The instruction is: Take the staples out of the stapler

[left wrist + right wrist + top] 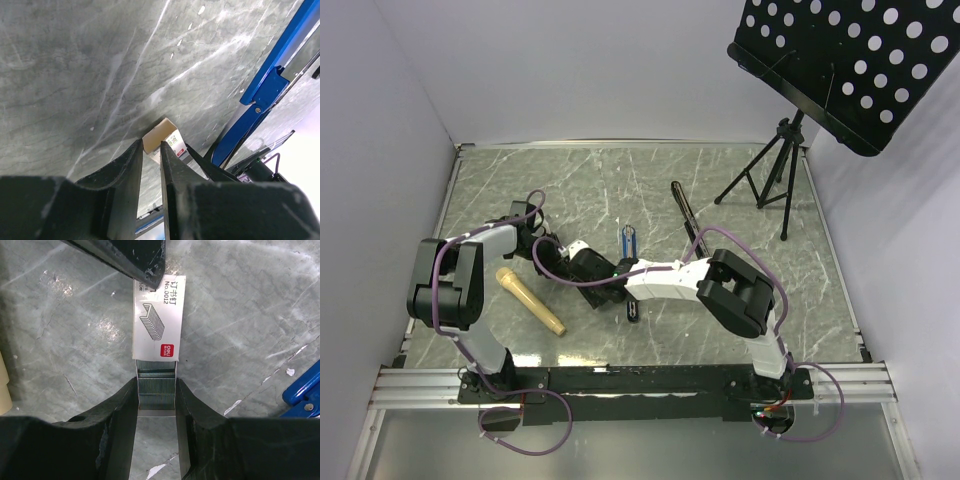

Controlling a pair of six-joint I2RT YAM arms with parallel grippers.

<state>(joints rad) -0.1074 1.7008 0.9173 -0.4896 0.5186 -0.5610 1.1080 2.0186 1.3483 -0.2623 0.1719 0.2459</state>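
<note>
The left claw (151,150) is pinched on one end of a small white staple box (156,320). The right claw (156,390) nips the grey staple tray (156,376) poking out of the other end. The blue stapler (628,240) lies on the marbled table (770,280), just beside them.

A grey-green marbled table (620,180) stood enclosed by plain white walls (570,70) on its left, far and right sides, evenly lit with only soft shadows. At the table's far right corner, a black perforated music stand (850,60) rose on a tripod (786,133). A pale metal rail (420,385) ran along the near edge.
</note>
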